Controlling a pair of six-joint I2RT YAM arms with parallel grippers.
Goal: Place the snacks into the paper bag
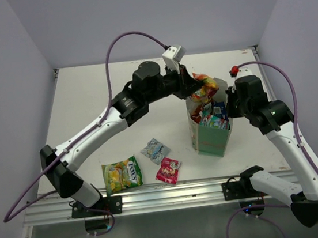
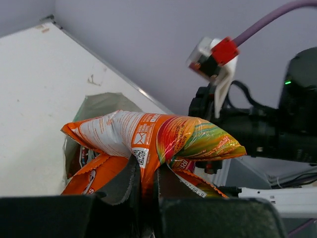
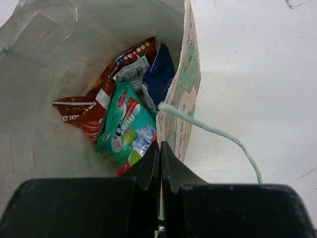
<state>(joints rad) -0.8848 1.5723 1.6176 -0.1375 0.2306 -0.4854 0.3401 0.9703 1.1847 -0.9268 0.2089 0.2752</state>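
White tabletop [image 1: 87,104] carries the paper bag [image 1: 213,140], standing upright near the right arm. The left gripper [image 2: 146,184] is clamped on an orange packet [image 2: 163,136], held just over the bag's open mouth. The right gripper [image 3: 160,154] pinches the bag's printed side wall at the rim. Inside lie a green packet [image 3: 126,126], a blue packet [image 3: 159,74] and a red-brown packet [image 3: 89,111]. A yellow-green packet [image 1: 121,174], a silvery packet [image 1: 154,150] and a pink packet [image 1: 168,170] lie on the table left of the bag.

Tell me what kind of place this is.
Most likely a lab robot test cell: a bare white table boxed in by blank pale walls, two arms bolted to an aluminium rail, cables trailing. The left gripper holds an orange packet at the paper bag mouth; the right gripper pinches its rim.
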